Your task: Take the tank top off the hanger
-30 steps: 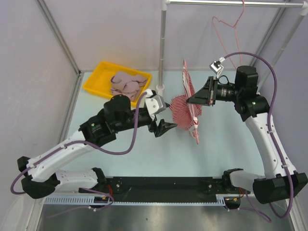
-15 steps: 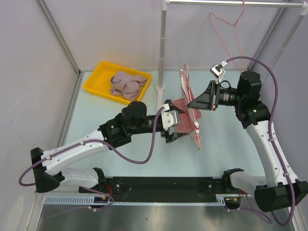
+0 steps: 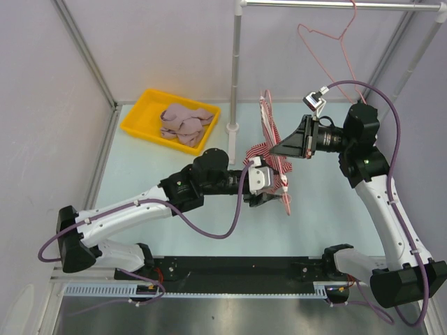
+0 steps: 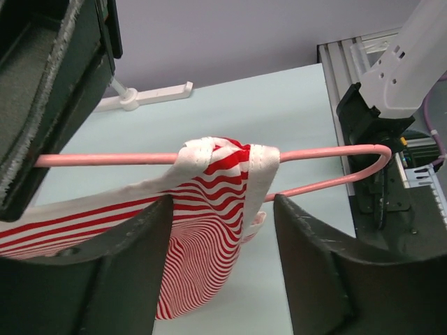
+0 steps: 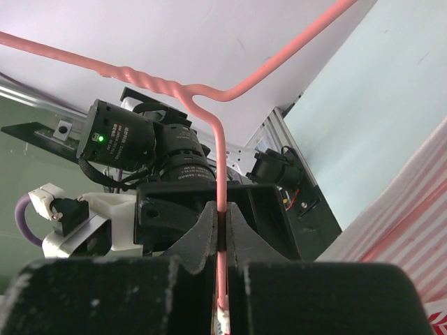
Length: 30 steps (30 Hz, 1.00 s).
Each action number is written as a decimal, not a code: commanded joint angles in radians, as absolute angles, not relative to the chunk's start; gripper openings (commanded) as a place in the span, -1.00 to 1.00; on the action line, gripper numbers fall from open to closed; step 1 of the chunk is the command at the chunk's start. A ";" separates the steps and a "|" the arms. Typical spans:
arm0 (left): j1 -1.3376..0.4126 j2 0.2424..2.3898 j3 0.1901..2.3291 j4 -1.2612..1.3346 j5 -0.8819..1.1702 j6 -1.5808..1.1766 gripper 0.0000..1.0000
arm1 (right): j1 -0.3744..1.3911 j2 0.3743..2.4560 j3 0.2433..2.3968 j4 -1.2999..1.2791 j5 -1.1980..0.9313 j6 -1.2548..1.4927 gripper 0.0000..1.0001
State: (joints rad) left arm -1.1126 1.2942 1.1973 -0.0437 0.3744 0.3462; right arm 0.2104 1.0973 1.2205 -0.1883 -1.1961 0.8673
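Observation:
The red-and-white striped tank top hangs on a pink wire hanger that is off the top rod. My right gripper is shut on the hanger's wire, which runs between its fingers in the right wrist view; the striped cloth shows at the lower right. My left gripper is open at the top's shoulder strap. In the left wrist view its jaws stand wide on either side of the cloth, just below the strap wrapped over the hanger bar.
A yellow bin with a pink cloth pile sits at the back left. The rack's upright pole and its foot stand just behind the tank top. The rod runs across the top.
My left arm has reached rightwards and its open jaws have come down around the hanging cloth. The right gripper has kept its hold on the hanger, which has stayed in about the same place.

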 commanded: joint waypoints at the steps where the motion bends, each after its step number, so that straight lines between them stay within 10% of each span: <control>1: -1.120 1.302 1.232 -0.020 0.373 0.368 0.14 | 0.218 1.066 1.226 -0.138 -1.226 0.887 -1.00; 6: -1.118 1.298 1.246 -0.046 0.338 0.364 -0.28 | 0.222 1.063 1.223 -0.144 -1.224 0.882 -1.00; 10: -1.120 1.302 1.270 -0.057 0.322 0.350 -1.00 | 0.233 1.058 1.223 -0.147 -1.213 0.882 -1.00; 30: -1.173 1.129 1.195 -0.132 0.291 0.097 -1.00 | 0.328 1.043 1.203 -0.174 -0.347 0.756 -1.00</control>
